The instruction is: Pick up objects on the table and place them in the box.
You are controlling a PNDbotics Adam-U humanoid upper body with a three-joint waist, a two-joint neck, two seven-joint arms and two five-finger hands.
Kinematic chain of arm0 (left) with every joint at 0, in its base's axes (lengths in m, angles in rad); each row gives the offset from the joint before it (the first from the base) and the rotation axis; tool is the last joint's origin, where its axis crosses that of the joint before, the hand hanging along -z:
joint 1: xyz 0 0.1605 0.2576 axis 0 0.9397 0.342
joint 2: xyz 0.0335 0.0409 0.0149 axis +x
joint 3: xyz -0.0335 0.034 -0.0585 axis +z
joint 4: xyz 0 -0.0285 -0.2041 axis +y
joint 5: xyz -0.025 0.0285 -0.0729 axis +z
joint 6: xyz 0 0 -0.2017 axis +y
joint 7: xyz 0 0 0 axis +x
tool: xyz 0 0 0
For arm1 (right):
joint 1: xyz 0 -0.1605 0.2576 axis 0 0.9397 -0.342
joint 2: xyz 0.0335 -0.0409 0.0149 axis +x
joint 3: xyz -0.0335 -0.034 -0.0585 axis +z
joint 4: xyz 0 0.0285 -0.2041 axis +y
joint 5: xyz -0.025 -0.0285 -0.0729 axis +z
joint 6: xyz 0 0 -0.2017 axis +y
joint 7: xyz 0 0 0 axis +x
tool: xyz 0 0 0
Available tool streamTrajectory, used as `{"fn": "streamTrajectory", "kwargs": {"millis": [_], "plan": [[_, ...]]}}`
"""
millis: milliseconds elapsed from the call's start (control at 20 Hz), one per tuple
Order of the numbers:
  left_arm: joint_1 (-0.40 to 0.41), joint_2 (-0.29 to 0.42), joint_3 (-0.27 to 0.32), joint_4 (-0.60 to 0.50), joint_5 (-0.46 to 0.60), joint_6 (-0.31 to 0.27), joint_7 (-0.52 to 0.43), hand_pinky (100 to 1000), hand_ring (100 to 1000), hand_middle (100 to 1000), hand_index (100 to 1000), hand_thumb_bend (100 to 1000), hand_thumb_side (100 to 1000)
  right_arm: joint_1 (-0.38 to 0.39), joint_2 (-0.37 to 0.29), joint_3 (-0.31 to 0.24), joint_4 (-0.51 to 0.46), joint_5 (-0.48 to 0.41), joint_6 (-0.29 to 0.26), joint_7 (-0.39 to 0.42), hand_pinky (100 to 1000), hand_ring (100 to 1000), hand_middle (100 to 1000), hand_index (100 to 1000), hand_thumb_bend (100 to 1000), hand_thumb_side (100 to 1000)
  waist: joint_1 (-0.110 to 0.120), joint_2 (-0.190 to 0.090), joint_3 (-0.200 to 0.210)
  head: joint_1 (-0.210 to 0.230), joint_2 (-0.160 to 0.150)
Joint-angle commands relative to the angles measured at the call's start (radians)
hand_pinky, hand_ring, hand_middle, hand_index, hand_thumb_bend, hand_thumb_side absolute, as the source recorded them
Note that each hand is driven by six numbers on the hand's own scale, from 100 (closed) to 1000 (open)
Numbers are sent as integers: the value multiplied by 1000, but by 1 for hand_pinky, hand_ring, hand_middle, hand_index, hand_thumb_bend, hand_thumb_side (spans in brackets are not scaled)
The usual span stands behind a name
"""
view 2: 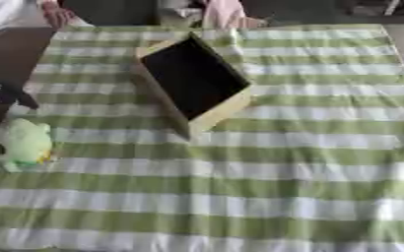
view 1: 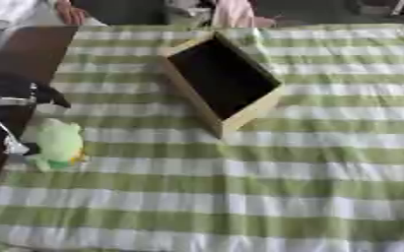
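A pale green plush toy (view 1: 60, 144) with a bit of orange at its lower right sits at the left edge of the striped table. My left arm comes in from the left, black with silver parts, and its hand (view 1: 14, 145) is right against the toy's left side, its open fingers in plain view. A wooden box (view 1: 251, 112) with a dark inside lies askew on the table's far middle, its opening facing up, well to the right of the toy. My right hand does not show in either view.
A green and white striped cloth (view 1: 266, 187) covers the table, and nothing else lies on its near and right parts. Bare dark wood (view 1: 24, 47) shows at the far left. People sit beyond the far edge.
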Motion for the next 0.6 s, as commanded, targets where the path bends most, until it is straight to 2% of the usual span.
{"fn": "streamTrajectory", "kwargs": {"millis": [50, 350, 450, 600], "plan": [[-8, 45, 15, -1, 2, -49, -59, 806, 895, 894, 977, 433, 393, -10, -16, -6, -6, -2, 4, 0, 653, 631, 577, 803, 100, 1000, 1, -12, 1, 2, 6], [-17, 31, 33, 0, -11, -35, -33, 799, 889, 885, 971, 399, 378, -7, -16, -6, -4, -4, 7, 2, 653, 630, 577, 803, 100, 1000, 0, -12, 0, 1, 6], [-21, 30, 35, -5, -10, -33, -28, 801, 893, 889, 974, 420, 379, -7, -15, -6, -4, -4, 7, 2, 653, 630, 577, 803, 100, 1000, 1, -12, 1, 2, 7], [-29, 27, 23, 3, -18, -33, -30, 802, 897, 894, 978, 477, 433, -8, -14, -5, -5, -5, 7, 4, 652, 629, 576, 802, 100, 1000, 1, -13, 0, 4, 7]]}}
